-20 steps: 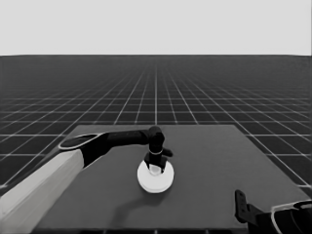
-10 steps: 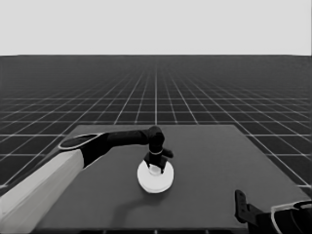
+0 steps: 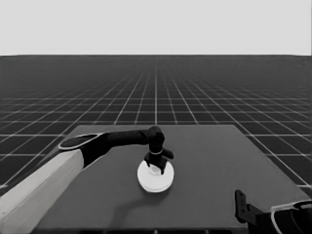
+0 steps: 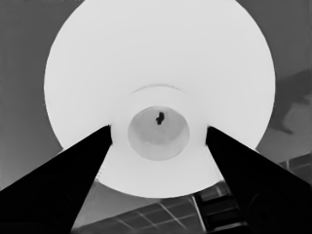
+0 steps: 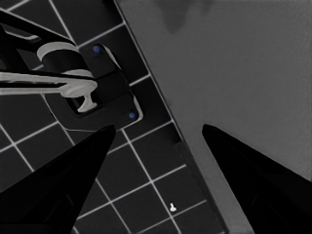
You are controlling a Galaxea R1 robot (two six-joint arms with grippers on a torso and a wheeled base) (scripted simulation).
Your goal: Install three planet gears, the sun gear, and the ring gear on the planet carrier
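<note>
Head view: left end effector (image 3: 155, 167) reaching to mid-worktop (image 3: 209, 161), planted on the raised hub of the larger round part (image 3: 155, 179), no gears or smaller disc visible, so probably hidden beneath with assembly near its end. Left wrist view: two black fingers (image 4: 73, 170) pressed against either side of that hub, seemingly clamped on it. Right wrist view: right end effector (image 5: 156, 146) parked off the worktop corner, fingers apart, empty.
</note>
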